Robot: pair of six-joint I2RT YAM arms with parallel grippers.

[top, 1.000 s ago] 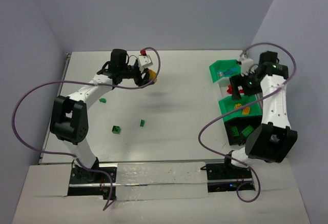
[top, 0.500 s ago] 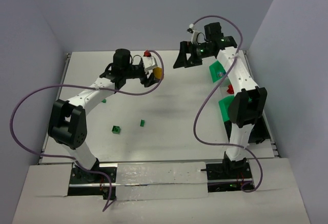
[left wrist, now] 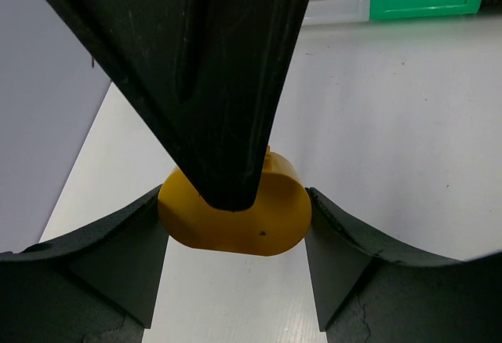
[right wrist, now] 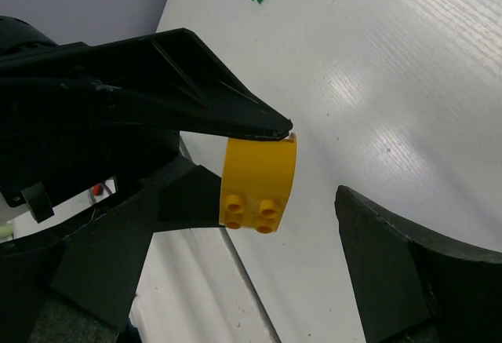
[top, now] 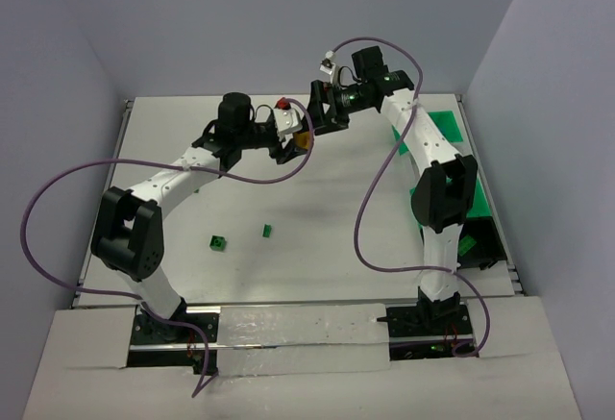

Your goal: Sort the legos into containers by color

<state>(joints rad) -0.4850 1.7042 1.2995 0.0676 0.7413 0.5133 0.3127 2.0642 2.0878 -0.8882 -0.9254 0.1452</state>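
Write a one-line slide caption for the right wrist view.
Left gripper holds a yellow brick between the fingers of the open right gripper.

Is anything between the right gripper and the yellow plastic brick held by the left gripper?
Nothing visible. The yellow plastic brick, pinched by the left gripper, sits in the open gap of the right gripper.

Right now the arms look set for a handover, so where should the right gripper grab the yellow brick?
Probably take the yellow brick by its free studded end, closing across its width; the open right gripper flanks it, while the left gripper holds the other end.
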